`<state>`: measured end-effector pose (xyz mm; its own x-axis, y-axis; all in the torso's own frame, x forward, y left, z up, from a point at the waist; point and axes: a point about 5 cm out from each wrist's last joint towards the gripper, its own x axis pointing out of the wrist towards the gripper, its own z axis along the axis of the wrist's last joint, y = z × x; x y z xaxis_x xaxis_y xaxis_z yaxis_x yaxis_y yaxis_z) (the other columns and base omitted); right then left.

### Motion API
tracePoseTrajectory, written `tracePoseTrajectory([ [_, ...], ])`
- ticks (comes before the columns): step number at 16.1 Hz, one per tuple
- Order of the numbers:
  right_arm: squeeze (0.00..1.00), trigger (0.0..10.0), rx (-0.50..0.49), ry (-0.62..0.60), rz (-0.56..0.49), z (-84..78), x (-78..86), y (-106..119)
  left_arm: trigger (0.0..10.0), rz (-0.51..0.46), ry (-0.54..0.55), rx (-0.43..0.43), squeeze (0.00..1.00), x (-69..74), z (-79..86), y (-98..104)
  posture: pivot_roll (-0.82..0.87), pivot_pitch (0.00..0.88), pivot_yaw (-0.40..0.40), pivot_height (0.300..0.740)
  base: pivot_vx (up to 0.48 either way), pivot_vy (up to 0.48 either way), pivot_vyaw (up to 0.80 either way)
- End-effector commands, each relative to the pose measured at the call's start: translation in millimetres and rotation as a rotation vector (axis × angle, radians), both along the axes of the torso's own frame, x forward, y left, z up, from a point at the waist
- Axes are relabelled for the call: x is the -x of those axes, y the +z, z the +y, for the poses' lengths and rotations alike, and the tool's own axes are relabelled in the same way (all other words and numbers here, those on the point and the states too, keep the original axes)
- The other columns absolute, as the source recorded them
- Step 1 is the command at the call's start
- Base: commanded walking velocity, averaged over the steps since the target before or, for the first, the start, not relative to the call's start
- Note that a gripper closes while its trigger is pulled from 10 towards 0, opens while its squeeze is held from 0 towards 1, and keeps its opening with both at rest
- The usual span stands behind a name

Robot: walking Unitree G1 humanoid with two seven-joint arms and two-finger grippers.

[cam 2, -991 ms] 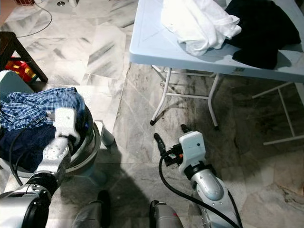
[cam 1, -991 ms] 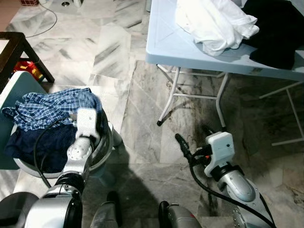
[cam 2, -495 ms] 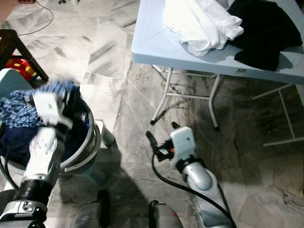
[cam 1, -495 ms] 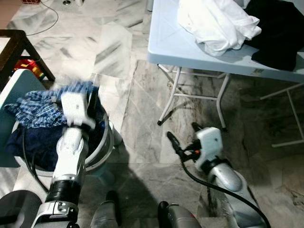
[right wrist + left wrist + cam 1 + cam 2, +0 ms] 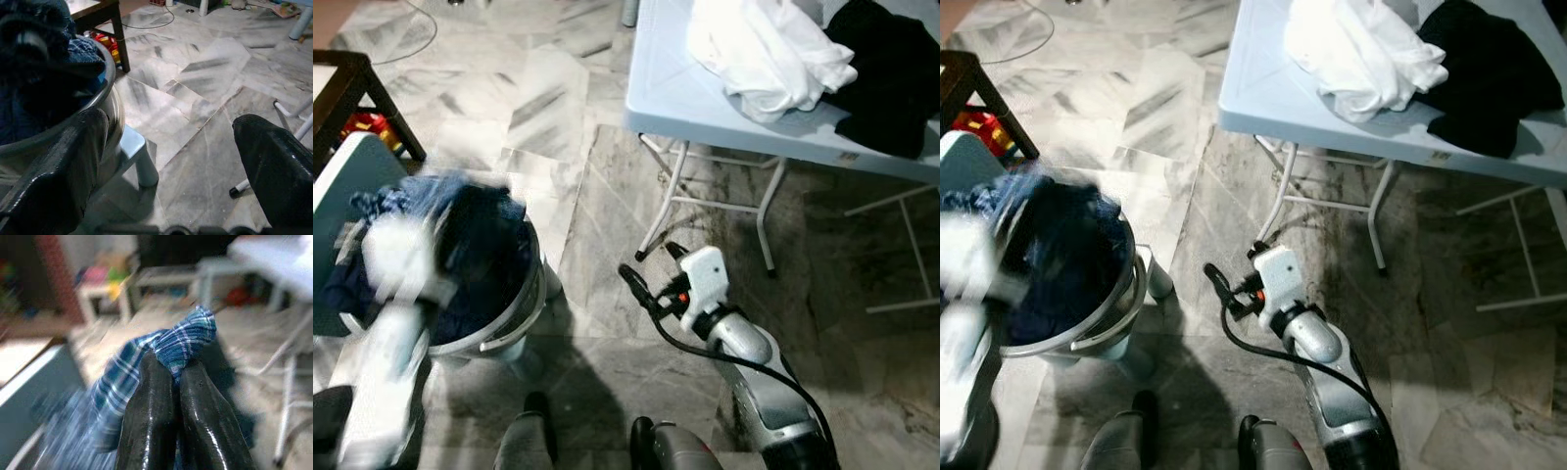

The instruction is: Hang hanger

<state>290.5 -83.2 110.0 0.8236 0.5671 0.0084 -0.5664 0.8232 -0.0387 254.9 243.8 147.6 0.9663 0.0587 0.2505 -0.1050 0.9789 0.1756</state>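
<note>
Left hand (image 5: 168, 382) is pinching a blue plaid shirt (image 5: 146, 362) over the metal basin (image 5: 499, 323) at lower left; right hand (image 5: 651, 274), fingers spread wide, is hovering mid-frame near the counter (image 5: 705, 98).

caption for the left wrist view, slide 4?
Left gripper, fingers shut, pinching a fold of blue plaid shirt against a motion-blurred room.
</note>
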Motion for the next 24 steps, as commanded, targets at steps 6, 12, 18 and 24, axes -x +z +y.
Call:
tracePoseTrajectory([
  [6,0.0,10.0,0.016,0.017,0.05,-9.0,10.7,-18.8,2.7,0.306,0.183,0.035,0.0,26.6,35.4,-69.4,0.14,0.303,-0.171,0.74,0.0,0.0,0.0],
  [12,0.0,10.0,0.018,-0.006,0.048,-14.0,11.3,-19.1,10.0,0.279,0.019,-0.022,1.0,-5.4,12.4,-57.9,0.12,0.314,-0.158,0.74,0.0,0.0,0.0],
  [18,0.0,10.0,0.006,-0.031,0.051,-13.3,13.5,-20.7,10.0,0.293,-0.251,-0.273,1.0,11.7,-27.2,-48.5,0.13,0.321,-0.13,0.74,0.0,0.0,0.0],
  [24,0.0,10.0,0.004,-0.04,0.053,-14.1,13.9,-21.9,10.0,0.386,-0.337,-0.553,1.0,57.2,-17.3,-66.8,0.14,0.324,-0.12,0.74,0.0,0.0,0.0],
])
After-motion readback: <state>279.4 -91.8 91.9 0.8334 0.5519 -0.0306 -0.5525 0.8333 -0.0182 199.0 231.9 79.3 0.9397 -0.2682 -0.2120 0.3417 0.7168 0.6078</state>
